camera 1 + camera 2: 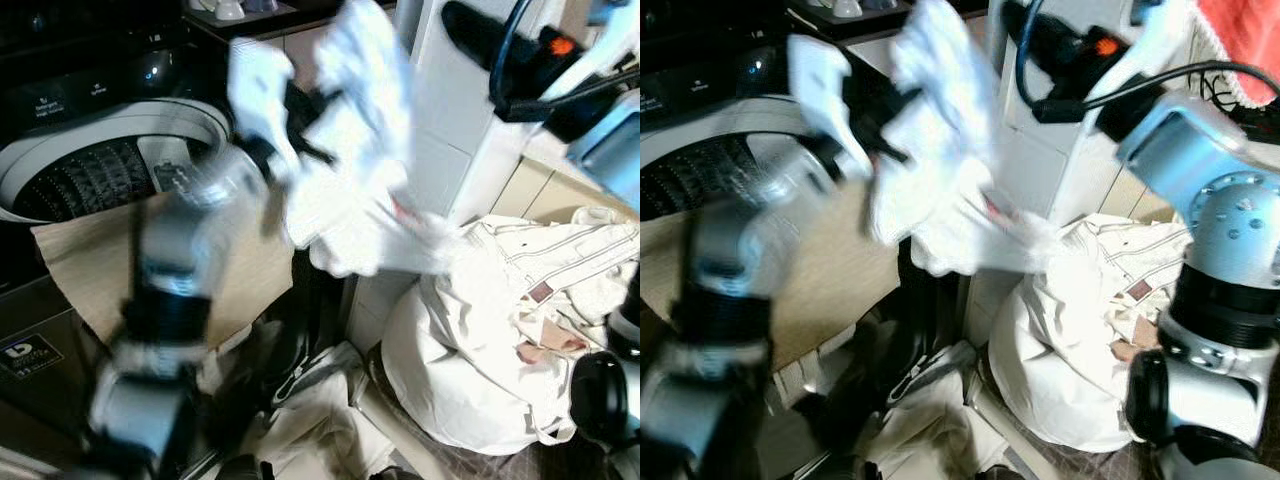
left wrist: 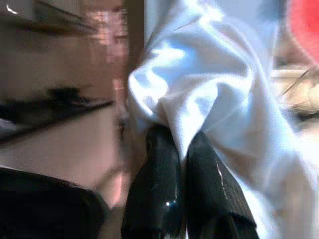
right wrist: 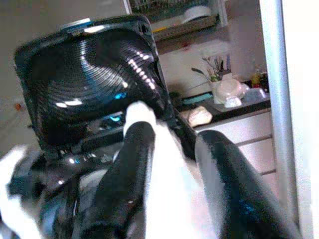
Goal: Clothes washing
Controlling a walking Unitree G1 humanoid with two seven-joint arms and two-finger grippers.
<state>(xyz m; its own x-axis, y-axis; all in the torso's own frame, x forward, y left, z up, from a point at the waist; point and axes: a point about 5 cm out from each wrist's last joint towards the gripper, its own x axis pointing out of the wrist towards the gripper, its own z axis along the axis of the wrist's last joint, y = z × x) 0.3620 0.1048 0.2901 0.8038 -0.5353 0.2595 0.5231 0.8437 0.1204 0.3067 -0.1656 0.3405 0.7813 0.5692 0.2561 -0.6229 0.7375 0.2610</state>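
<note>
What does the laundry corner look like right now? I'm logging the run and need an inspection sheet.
Surface: brown sheet lies over the washer's front edge.
Job's things: washing machine open, drum exposed; white garment lifted beside it, blurred; cream laundry bag on the floor.
Clutter: pale clothes on the floor.
Grippers: left gripper shut on the white garment; right gripper open, nothing between its fingers.
Cables: black cable near the right arm.
Surroundings: white cabinet.
</note>
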